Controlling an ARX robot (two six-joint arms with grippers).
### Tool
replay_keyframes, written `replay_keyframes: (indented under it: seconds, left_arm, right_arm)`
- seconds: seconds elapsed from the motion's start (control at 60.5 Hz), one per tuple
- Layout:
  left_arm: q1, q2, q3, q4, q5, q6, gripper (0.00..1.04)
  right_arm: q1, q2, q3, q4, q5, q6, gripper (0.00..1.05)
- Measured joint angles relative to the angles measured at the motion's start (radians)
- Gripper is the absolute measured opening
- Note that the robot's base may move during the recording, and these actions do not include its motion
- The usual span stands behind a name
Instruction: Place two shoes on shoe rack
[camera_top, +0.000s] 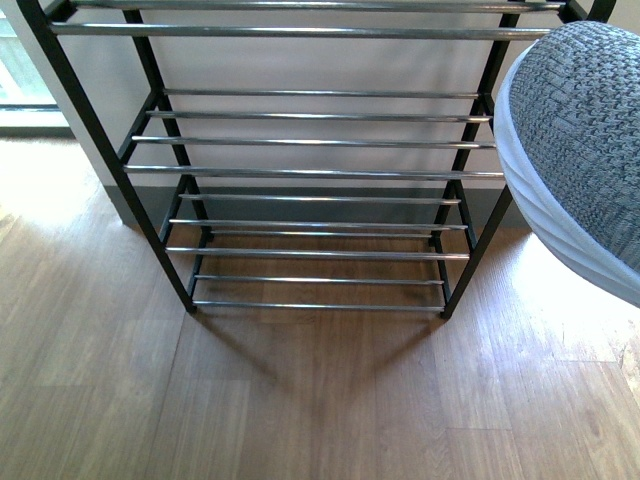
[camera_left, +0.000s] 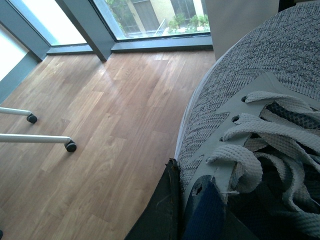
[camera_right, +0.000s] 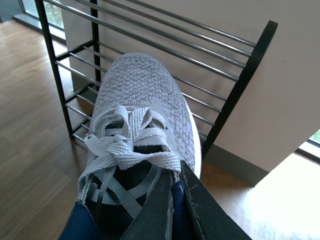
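The shoe rack (camera_top: 320, 172) stands straight ahead against the wall, black-framed with tiers of thin chrome bars, nothing on them. The knit toe and white sole of a grey sneaker (camera_top: 585, 130) fill the front view's right edge, held high beside the rack's right post. In the right wrist view my right gripper (camera_right: 173, 166) is shut on the collar of this grey sneaker (camera_right: 142, 85), toe pointing at the rack (camera_right: 241, 80). My left gripper (camera_left: 190, 170) is shut on the collar of the other grey sneaker (camera_left: 250, 75), held above the wooden floor; no rack appears in that view.
Light wooden floor (camera_top: 300, 400) spreads in front of the rack. Two white tube legs on black casters (camera_left: 70, 146) stand off to one side of the left sneaker. A floor-level window (camera_left: 150, 15) and a grey skirting board (camera_right: 235, 167) border the room.
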Motion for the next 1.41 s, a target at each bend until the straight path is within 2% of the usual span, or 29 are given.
replay_keyframes:
  seconds: [0.265,0.347,0.529,0.612,0.761,1.075,1.406]
  left_arm:
    - [0.0,0.0,0.0,0.0,-0.005,0.0,0.01]
    - [0.0,0.0,0.0,0.0,-0.005,0.0,0.01]
    - [0.0,0.0,0.0,0.0,-0.004,0.0,0.01]
    - [0.0,-0.001,0.0,0.0,-0.007,0.0,0.01]
    - [0.0,-0.001,0.0,0.0,-0.006,0.0,0.01]
    - [0.0,-0.001,0.0,0.0,-0.005,0.0,0.01]
    - [0.0,-0.001,0.0,0.0,-0.005,0.0,0.01]
  right_arm:
    - [0.0,0.0,0.0,0.0,0.002,0.0,0.01]
    - [0.022,0.051,0.002,0.061,-0.076,0.064,0.01]
    - [0.274,0.388,0.107,0.333,0.132,0.175,0.01]
    - [0.35,0.555,0.178,0.425,0.2,0.194,0.01]
    - [0.423,0.808,0.32,0.512,0.301,0.208,0.01]
    - [0.436,1.244,0.672,0.505,0.414,0.233,0.01]
    - [0.332,1.46,0.98,0.374,0.501,0.309,0.01]
